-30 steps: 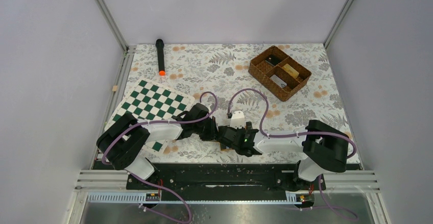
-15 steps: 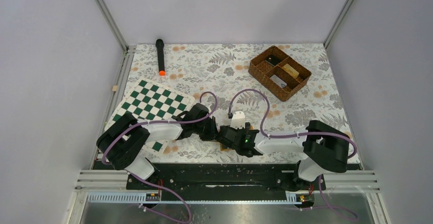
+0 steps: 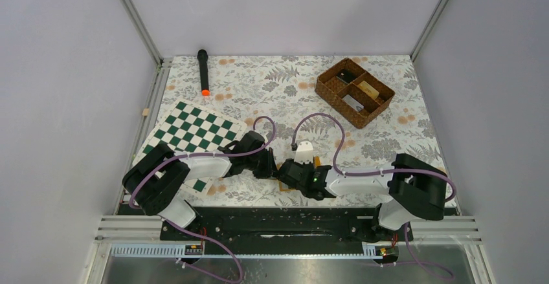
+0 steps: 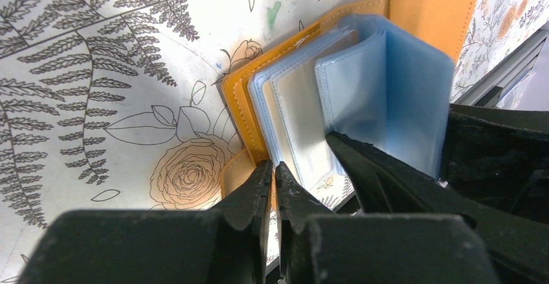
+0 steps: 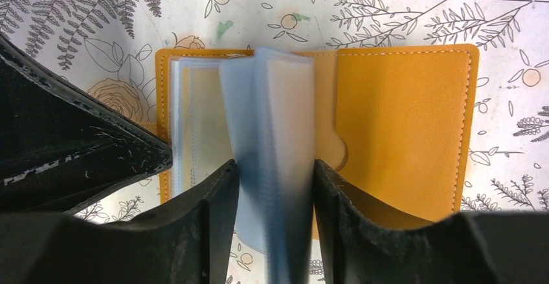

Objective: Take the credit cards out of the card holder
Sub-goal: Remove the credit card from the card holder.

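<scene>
Top external shows only slivers of the card holder (image 3: 320, 161).

Place: a robot test cell in a lab, not a home or a shop.
Enclosure: plain pale wall panels (image 3: 65, 70) closed in the table (image 3: 272, 83) on its left, far and right sides, held by bare aluminium posts (image 3: 133, 15) that rose from the far corners.
Machines: a left arm (image 3: 194, 164) and a right arm (image 3: 362, 180) stood bolted to a dark rail (image 3: 272, 222) along the table's near edge, with purple cables (image 3: 317, 117) looping over them.
Surface: a fern-and-flower print covered the table.
Props: unrelated things lay spread out, namely a checkered mat (image 3: 194, 132) by the left edge, a black stick with an orange tip (image 3: 203, 70) near the far left corner, a wicker basket (image 3: 355, 92) near the far right corner and an orange card holder (image 5: 401, 122) by the middle of the near edge.
</scene>
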`<action>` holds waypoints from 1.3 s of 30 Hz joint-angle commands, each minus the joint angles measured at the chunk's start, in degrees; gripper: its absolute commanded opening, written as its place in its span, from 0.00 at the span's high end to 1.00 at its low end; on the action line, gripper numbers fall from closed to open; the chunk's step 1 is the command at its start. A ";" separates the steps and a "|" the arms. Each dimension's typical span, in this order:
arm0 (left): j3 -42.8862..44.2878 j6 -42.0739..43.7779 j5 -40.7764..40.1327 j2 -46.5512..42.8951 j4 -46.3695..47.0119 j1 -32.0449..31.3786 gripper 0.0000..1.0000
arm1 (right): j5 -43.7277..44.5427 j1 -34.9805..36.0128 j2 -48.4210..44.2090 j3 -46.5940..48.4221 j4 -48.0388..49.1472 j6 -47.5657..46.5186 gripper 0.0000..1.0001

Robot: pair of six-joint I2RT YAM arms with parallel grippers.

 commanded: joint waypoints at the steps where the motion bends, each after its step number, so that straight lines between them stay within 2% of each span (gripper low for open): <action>1: -1.43 2.31 -4.95 0.75 -5.72 0.57 0.93 | 3.42 0.29 -2.52 -1.16 -3.73 0.92 0.51; 3: -1.28 2.40 -5.07 1.22 -5.87 0.58 0.93 | 4.20 0.29 -3.56 -1.35 -4.90 1.27 0.51; 8: -1.30 2.42 -5.19 1.87 -5.97 0.76 0.93 | 7.45 0.29 -4.99 -1.35 -8.66 2.25 0.45; 21: -0.44 3.10 -5.96 1.53 -7.71 0.93 0.93 | 11.18 0.21 -6.42 -2.50 -13.72 4.80 0.43; 34: 6.24 3.80 -5.50 -3.20 -14.68 0.96 0.90 | 10.40 0.24 -8.53 -4.04 -12.07 4.82 0.41; 39: 7.68 2.42 -3.68 -4.73 -13.95 0.89 0.87 | 10.30 0.11 -8.49 -4.14 -11.70 4.75 0.41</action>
